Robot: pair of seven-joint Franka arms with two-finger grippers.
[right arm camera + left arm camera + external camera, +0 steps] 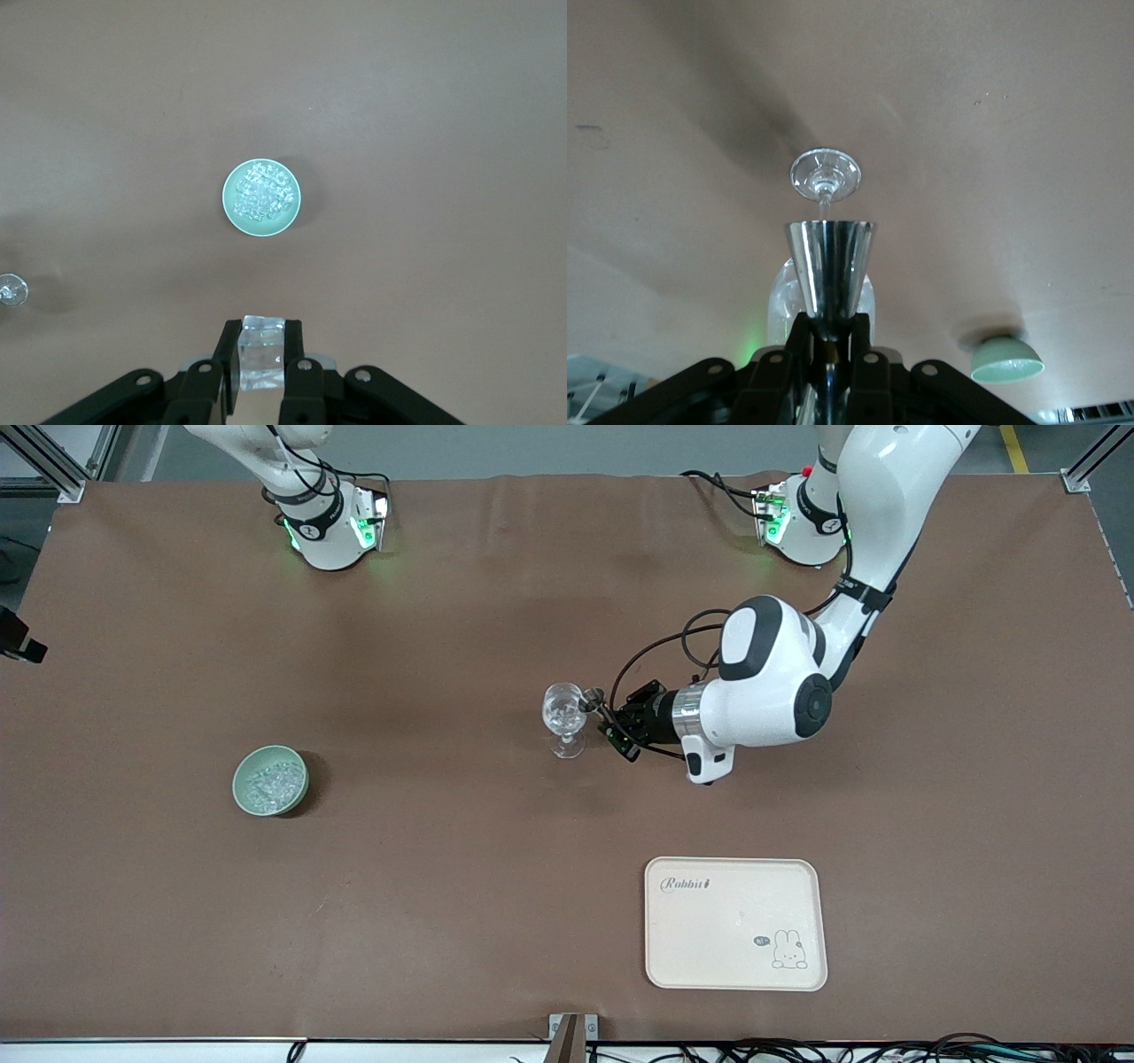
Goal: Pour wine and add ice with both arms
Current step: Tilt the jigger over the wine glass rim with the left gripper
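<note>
The ice (271, 781) is a heap of small clear chunks glinting whitish in a pale green bowl (243, 786), which stands on the brown bench (443, 886) toward the right arm's end. The heap is roughly round, with no long axis or heading that I can make out.

The left gripper (595, 707) is beside the bowl of a clear stemmed glass (562, 717) that stands upright mid-bench. Its fingers (799, 345) are clamped on a shiny metal cone-shaped cup (830, 264), whose long axis runs straight out from the fingers, wide mouth toward the glass.

The right gripper (260, 352) hangs high over the green bowl, fingers (226, 350) closed on a clear blocky piece (262, 351).

A cream tray (735, 923) lies nearer the front camera.
</note>
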